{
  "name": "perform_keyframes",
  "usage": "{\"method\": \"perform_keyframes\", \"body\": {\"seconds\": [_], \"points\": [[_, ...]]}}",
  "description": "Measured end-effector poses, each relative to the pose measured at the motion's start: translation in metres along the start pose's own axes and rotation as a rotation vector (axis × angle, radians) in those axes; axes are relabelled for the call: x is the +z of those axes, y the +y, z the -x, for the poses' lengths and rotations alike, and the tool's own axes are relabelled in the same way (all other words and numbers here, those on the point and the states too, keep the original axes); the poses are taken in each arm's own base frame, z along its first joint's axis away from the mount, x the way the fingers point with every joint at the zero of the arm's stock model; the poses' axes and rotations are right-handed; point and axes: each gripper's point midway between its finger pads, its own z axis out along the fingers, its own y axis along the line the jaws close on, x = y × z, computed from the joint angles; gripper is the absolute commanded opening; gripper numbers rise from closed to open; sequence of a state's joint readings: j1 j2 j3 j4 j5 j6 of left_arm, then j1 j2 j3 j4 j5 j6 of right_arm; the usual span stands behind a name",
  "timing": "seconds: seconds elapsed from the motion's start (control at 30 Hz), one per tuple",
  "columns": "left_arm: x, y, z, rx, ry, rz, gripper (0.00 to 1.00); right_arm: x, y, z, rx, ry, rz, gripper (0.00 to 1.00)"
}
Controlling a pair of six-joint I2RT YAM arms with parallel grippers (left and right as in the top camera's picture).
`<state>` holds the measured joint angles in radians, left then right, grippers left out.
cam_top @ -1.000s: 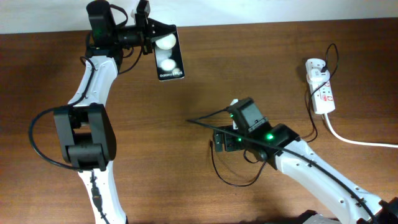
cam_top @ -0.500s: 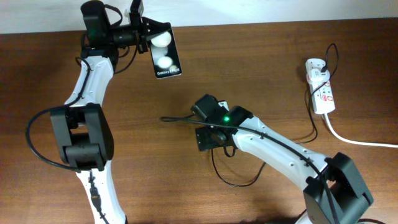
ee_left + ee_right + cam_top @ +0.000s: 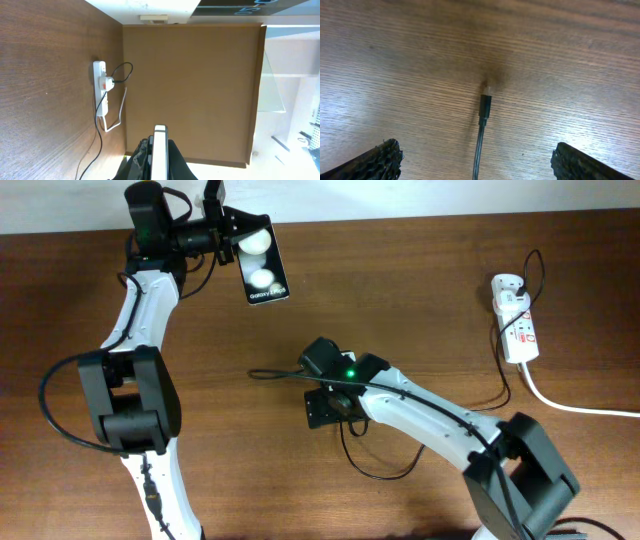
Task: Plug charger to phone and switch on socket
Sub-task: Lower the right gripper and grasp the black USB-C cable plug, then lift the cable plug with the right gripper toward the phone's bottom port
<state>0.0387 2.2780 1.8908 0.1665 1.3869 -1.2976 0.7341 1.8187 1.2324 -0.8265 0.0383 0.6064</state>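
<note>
Between the wide-spread fingers of our right gripper, the charger lies limp and light on the table. We judge the stiff plug body behind its tip to be the best hold. Farther away, our left gripper is clamped on the glossy, slippery phone. The socket lies well apart.

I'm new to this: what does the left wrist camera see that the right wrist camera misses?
Only the left wrist view shows the phone, edge-on and clamped between the left fingers, and farther off the white socket with the charger's white adapter plugged in. Only the right wrist view shows the charger's plug tip lying on the wood between the wide-open right fingers, untouched. Both share the brown wooden table and a stretch of thin black charger cable.
</note>
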Motion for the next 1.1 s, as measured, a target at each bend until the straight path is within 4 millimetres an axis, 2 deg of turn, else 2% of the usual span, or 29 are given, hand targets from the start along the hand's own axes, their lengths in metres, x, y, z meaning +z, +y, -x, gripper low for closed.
{"method": "perform_keyframes", "body": {"seconds": [0.07, 0.17, 0.23, 0.3, 0.4, 0.5, 0.6, 0.67, 0.7, 0.77, 0.93, 1.1], "points": [[0.000, 0.000, 0.000, 0.000, 0.000, 0.000, 0.00, 0.022, -0.005, -0.009, -0.003, 0.060, -0.041, 0.99], [0.000, 0.000, 0.000, 0.000, 0.000, 0.000, 0.00, 0.024, -0.007, -0.010, -0.003, 0.064, -0.050, 0.99], [0.000, 0.000, 0.000, 0.000, 0.000, 0.000, 0.00, 0.027, -0.008, -0.011, -0.007, 0.073, -0.059, 0.84], [0.000, 0.000, 0.000, 0.000, 0.000, 0.000, 0.00, 0.028, -0.008, -0.011, 0.001, 0.073, -0.062, 0.80], [0.000, 0.000, 0.000, 0.000, 0.000, 0.000, 0.00, 0.030, -0.009, -0.011, 0.005, 0.073, -0.067, 0.78], [0.000, 0.000, 0.000, 0.000, 0.000, 0.000, 0.00, 0.040, -0.011, -0.015, 0.005, 0.098, -0.084, 0.75], [0.000, 0.000, 0.000, 0.000, 0.000, 0.000, 0.00, 0.042, -0.005, -0.008, 0.008, 0.070, -0.056, 0.74], [0.000, 0.000, 0.000, 0.000, 0.000, 0.000, 0.00, 0.043, -0.002, -0.007, 0.009, 0.071, -0.046, 0.64], [0.000, 0.000, 0.000, 0.000, 0.000, 0.000, 0.00, 0.043, -0.002, -0.007, 0.011, 0.073, -0.043, 0.50], [0.000, 0.000, 0.000, 0.000, 0.000, 0.000, 0.00, 0.043, -0.002, -0.007, 0.012, 0.075, -0.043, 0.41], [0.000, 0.000, 0.000, 0.000, 0.000, 0.000, 0.00, 0.042, -0.003, -0.011, 0.011, 0.093, -0.048, 0.24], [0.000, 0.000, 0.000, 0.000, 0.000, 0.000, 0.00, 0.042, -0.003, -0.012, 0.015, 0.094, -0.049, 0.23]]}}
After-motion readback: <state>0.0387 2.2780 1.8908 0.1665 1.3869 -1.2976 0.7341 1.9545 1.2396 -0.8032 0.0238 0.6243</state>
